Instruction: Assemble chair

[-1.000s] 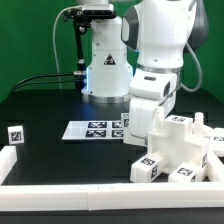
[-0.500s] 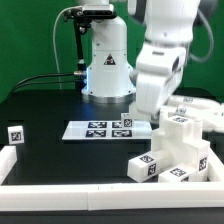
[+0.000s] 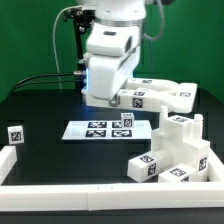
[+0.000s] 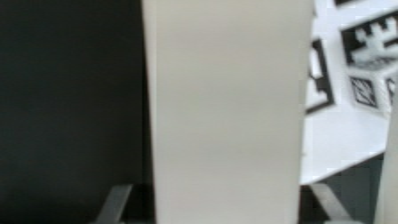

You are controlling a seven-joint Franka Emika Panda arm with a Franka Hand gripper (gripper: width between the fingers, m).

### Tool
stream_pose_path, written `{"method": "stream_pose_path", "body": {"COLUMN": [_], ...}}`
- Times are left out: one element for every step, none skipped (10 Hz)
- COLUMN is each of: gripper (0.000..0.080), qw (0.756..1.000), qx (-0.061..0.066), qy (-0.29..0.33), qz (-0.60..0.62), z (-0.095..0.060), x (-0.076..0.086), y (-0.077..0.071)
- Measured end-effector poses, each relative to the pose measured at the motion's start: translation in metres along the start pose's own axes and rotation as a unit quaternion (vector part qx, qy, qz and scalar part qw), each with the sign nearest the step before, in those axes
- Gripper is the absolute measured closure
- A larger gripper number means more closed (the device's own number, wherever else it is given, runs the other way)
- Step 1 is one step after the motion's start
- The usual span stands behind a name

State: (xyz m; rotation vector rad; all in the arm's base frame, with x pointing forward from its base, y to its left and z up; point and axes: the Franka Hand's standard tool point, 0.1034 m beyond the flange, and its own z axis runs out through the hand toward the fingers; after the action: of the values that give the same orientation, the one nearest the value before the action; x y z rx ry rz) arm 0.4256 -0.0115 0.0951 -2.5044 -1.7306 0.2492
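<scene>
Suddenly the arm (image 3: 112, 50) is somewhere else. A second ago it stood low behind the stepped block (image 3: 178, 148) of joined chair parts at the exterior view's right front, and now it has swung up and toward that view's left, clear of the block. It has not come away empty. A white panel (image 3: 160, 95) with tags on its upper face juts sideways from under the wrist toward the exterior view's right. It hangs in the air above the table (image 3: 40, 110), higher than the marker board (image 3: 100, 128) and apart from the block. In the wrist view one long bar of the same panel fills the middle of the frame as a tall pale slab, with grey fingers (image 4: 118, 203) just showing on either side, so the gripper (image 4: 217, 205) is clamped across that one bar. The block sits where it was, and a small tagged piece (image 3: 15, 133) waits alone, well apart at the exterior view's left. My reading is that a part has been lifted from beside the block and is being carried off to be turned or lined up. The joining itself looks not yet done. With so much panel overhanging the grip, a twist in the jaws is the thing to watch.
</scene>
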Motion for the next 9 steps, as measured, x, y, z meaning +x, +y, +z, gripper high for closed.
{"method": "stream_pose_path", "body": {"gripper": [0.0515, 0.0515, 0.0515, 0.0515, 0.0515, 0.0515, 0.0515, 0.0515, 0.0515], "qw": [1.0, 0.998, 0.997, 0.993, 0.988, 0.988, 0.989, 0.987, 0.985], "qx": [0.001, 0.002, 0.002, 0.003, 0.003, 0.001, 0.004, 0.01, 0.015], "qy": [0.0, -0.001, -0.001, -0.001, -0.002, 0.0, 0.001, 0.002, 0.001], "qz": [0.018, 0.056, 0.08, 0.121, 0.155, 0.154, 0.15, 0.16, 0.17], "z": [0.001, 0.002, 0.002, 0.003, 0.003, 0.003, 0.006, 0.014, 0.02], "x": [0.004, 0.004, 0.003, 0.003, 0.003, -0.004, -0.017, -0.032, -0.041], "y": [-0.003, -0.003, -0.003, -0.004, -0.004, -0.001, -0.006, -0.016, -0.022]}}
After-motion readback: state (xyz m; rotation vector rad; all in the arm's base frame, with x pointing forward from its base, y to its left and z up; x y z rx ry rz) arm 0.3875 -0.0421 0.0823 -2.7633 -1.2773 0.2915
